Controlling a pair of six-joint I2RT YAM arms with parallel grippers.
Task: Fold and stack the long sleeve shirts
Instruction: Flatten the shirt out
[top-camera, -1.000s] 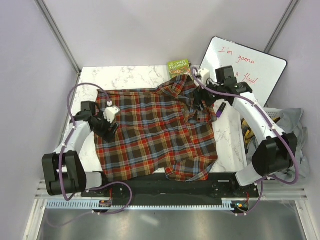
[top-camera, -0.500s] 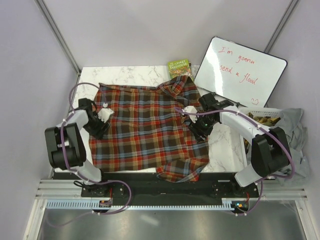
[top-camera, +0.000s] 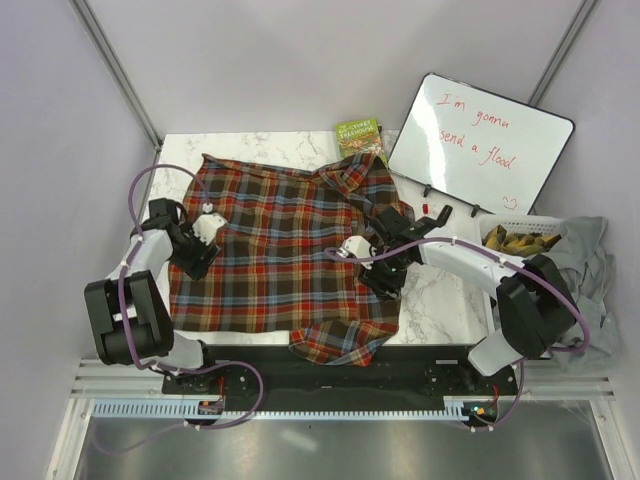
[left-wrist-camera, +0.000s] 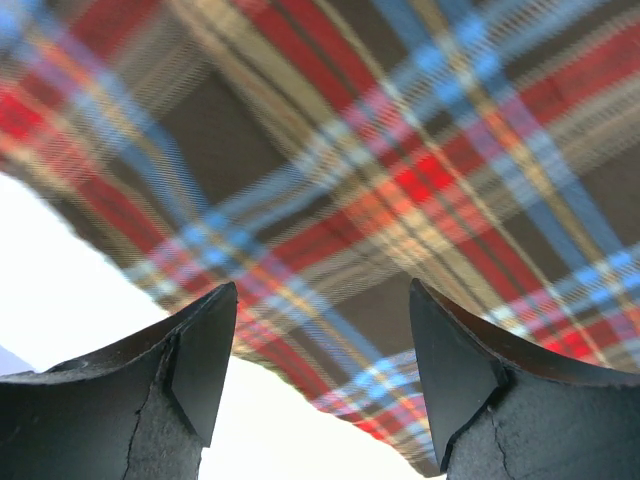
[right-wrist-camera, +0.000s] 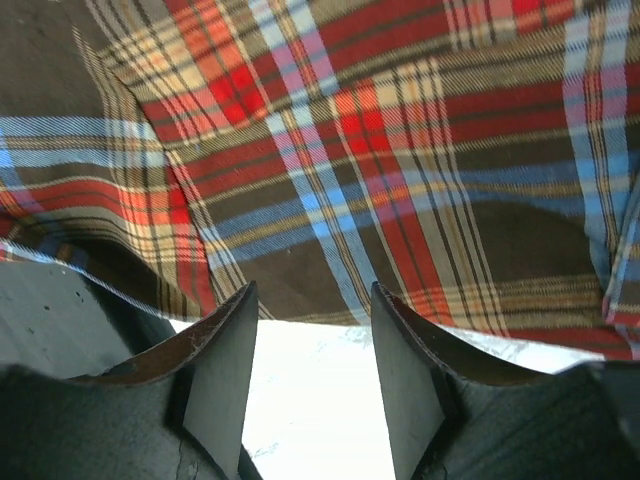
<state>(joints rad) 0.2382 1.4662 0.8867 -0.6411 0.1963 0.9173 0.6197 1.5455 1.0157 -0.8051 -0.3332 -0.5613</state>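
Plaid shirt (top-camera: 280, 250) spread on counter (top-camera: 270, 148), left tool (left-wrist-camera: 320, 300) open at its 9 o'clock edge, right tool (right-wrist-camera: 312, 300) open at 3 o'clock edge

**Enclosure and Surroundings**

Plain pale walls (top-camera: 320, 60) close the cell on three sides, joined by slanting metal corner posts (top-camera: 115, 65). The worktop (top-camera: 270, 150) is white with grey marble veining. A whiteboard (top-camera: 480, 140) with red handwriting leans at the rear right, with a small green book (top-camera: 358, 135) just beside it. A white basket (top-camera: 520, 220) sits at the right edge. A slotted metal rail (top-camera: 330, 408) borders the near side. Lighting is even.
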